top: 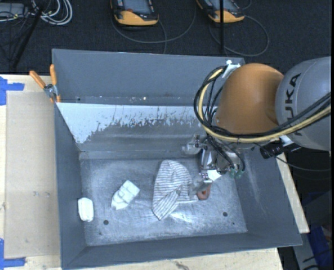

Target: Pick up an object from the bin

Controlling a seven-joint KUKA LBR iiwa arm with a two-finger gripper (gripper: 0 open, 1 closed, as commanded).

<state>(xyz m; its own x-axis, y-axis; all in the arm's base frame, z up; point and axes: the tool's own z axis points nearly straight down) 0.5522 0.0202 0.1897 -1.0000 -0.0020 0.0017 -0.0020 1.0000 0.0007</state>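
Lying lengthwise front-to-back, striped cloth [168,190] just beside tool [204,185]

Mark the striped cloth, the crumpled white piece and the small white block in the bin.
striped cloth [169,187], camera view, middle of the fabric.
crumpled white piece [125,194], camera view, its centre.
white block [85,209], camera view, its top face.

Dark carpet floor [88,38] runs along 12 o'clock, with coiled cables [57,7] at 11 and two orange devices [134,9] [220,7] near 12
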